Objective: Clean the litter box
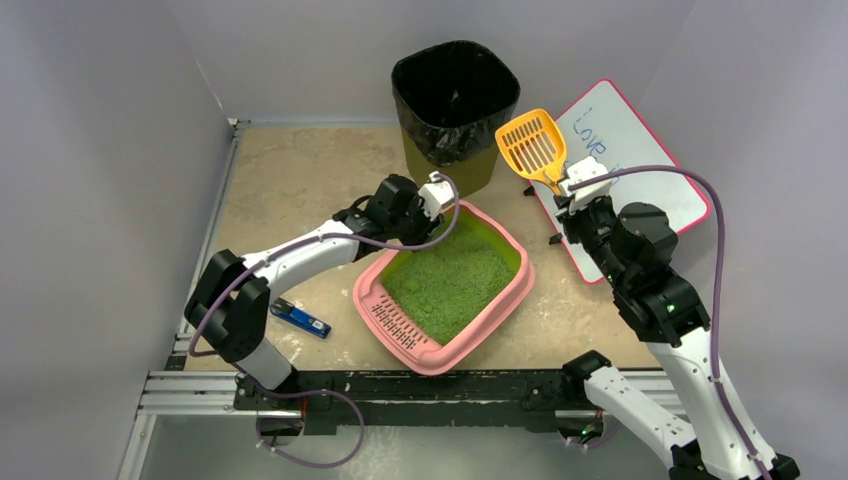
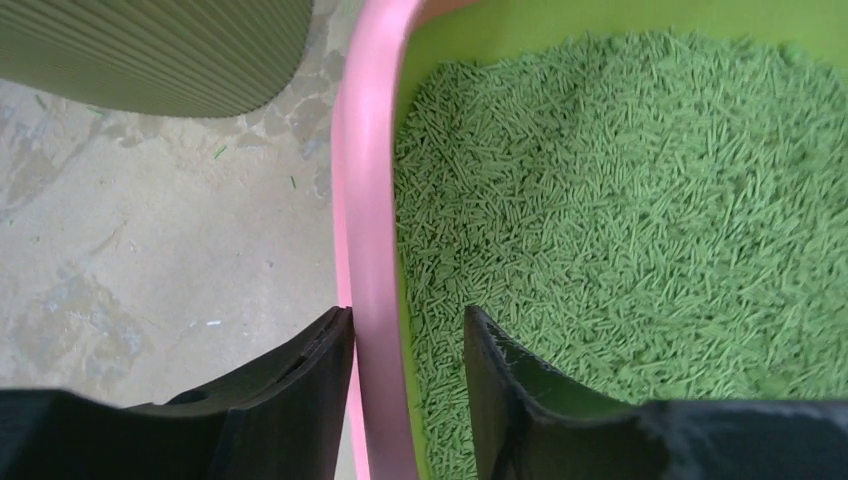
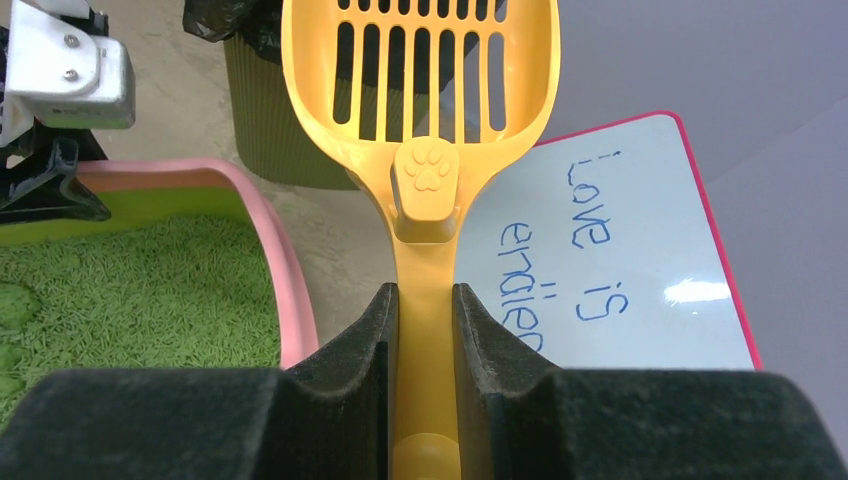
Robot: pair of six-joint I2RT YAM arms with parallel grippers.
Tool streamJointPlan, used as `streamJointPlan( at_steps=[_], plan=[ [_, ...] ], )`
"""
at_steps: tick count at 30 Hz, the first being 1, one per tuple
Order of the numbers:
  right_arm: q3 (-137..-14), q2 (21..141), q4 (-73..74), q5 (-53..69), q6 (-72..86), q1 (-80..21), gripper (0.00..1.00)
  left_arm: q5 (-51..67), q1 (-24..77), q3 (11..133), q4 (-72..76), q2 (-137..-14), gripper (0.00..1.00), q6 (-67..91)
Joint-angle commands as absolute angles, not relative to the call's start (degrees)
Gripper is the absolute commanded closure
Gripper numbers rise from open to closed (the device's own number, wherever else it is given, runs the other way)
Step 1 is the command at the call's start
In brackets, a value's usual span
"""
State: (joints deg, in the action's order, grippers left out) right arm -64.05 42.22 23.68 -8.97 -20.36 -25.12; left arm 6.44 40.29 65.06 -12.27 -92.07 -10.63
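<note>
Left wrist view: the left end effector (image 2: 408, 325) is partly open and straddles the pink rim of the litter box (image 2: 365, 200). One finger touches the rim's outer side over the worktop (image 2: 150, 250). The other stands inside among the green litter (image 2: 620, 200), apart from the rim. The right end effector (image 3: 425, 300) is clamped on the handle of the yellow scoop (image 3: 427, 175). The box lies to its left, the olive bin (image 3: 270, 120) ahead-left and the whiteboard (image 3: 640, 250) ahead-right.

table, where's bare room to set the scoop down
Widest bare table is far left, bordered by the left wall, the bin and the litter box. A smaller patch lies near right, between litter box and whiteboard. Crowded: around the bin, where the left claw and right claw with the scoop sit; a blue item lies near left.
</note>
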Motion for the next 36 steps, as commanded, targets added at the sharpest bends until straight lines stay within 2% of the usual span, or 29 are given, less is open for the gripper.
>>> streamJointPlan(
  at_steps=[1,15,22,24,36],
  plan=[
    [-65.17,41.31,21.26,-7.88,-18.91,-25.4,1.0,0.73,40.97,65.76,-6.92,-86.02,0.54,-0.94],
    [-63.61,41.18,21.38,-6.22,-18.98,-25.37,1.0,-15.55,41.03,59.44,-25.91,-65.85,0.45,25.8],
    [-63.29,41.24,21.27,-5.1,-19.07,-25.4,1.0,-12.15,41.53,49.67,-23.76,-59.65,0.46,15.5],
    [-63.14,41.06,21.35,-5.26,-19.07,-25.39,1.0,-8.68,41.49,49.14,-22.91,-61.18,0.46,12.06],
    [-64.1,40.19,22.66,-5.71,-19.91,-25.39,1.0,-6.46,41.45,50.96,-17.83,-73.62,0.45,1.07]
  ],
)
